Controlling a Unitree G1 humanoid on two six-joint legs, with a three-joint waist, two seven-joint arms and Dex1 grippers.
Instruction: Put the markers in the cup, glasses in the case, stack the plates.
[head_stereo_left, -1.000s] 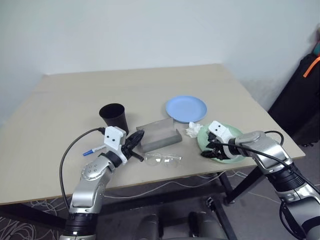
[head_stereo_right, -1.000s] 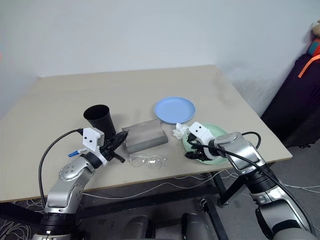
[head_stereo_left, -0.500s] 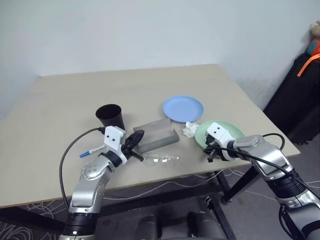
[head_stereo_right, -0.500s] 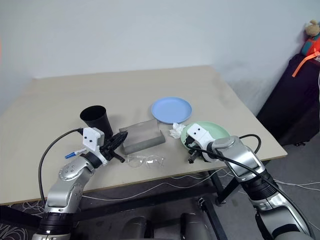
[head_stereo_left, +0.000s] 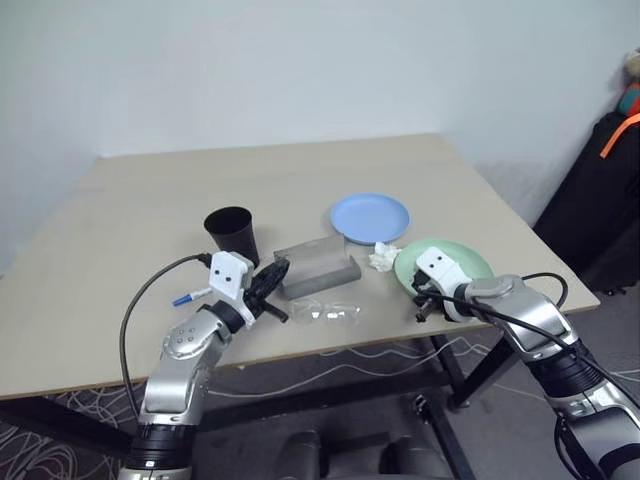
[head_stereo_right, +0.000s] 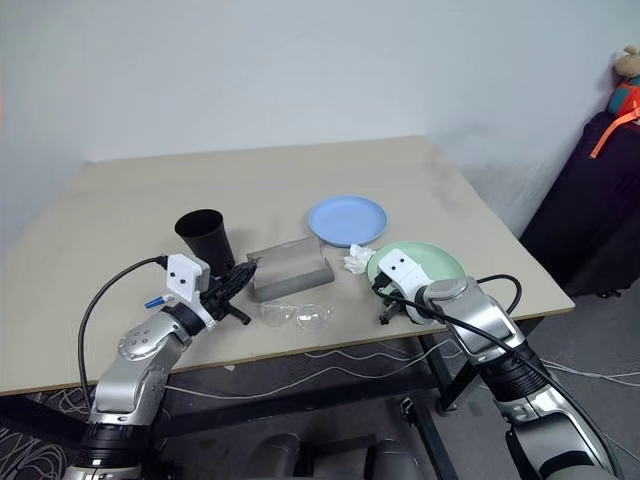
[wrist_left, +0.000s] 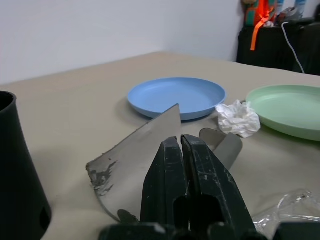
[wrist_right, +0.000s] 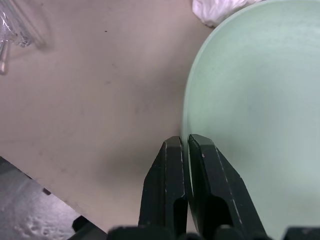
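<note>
The mint green plate (head_stereo_left: 450, 258) lies near the table's front right corner, and my right gripper (head_stereo_left: 421, 302) is shut on its near left rim (wrist_right: 186, 125). Behind it lies the light blue plate (head_stereo_left: 370, 217). The grey case (head_stereo_left: 318, 266) sits mid-table with its lid raised. My left gripper (head_stereo_left: 279, 267) is shut and empty, level, with its tips at the case's left end (wrist_left: 145, 155). The clear glasses (head_stereo_left: 328, 313) lie in front of the case. The black cup (head_stereo_left: 232, 232) stands upright to the left. A blue-capped marker (head_stereo_left: 186, 297) lies left of my left hand.
A crumpled white tissue (head_stereo_left: 383, 259) lies between the case and the green plate. The table's front edge (head_stereo_left: 330, 350) runs just below the glasses and my right gripper. A black bag with an orange strap (head_stereo_left: 610, 150) stands on the floor at the right.
My right gripper, open over the green plate a second ago, has turned and closed on the plate's rim. The left arm has not moved. The camera has shifted slightly.
</note>
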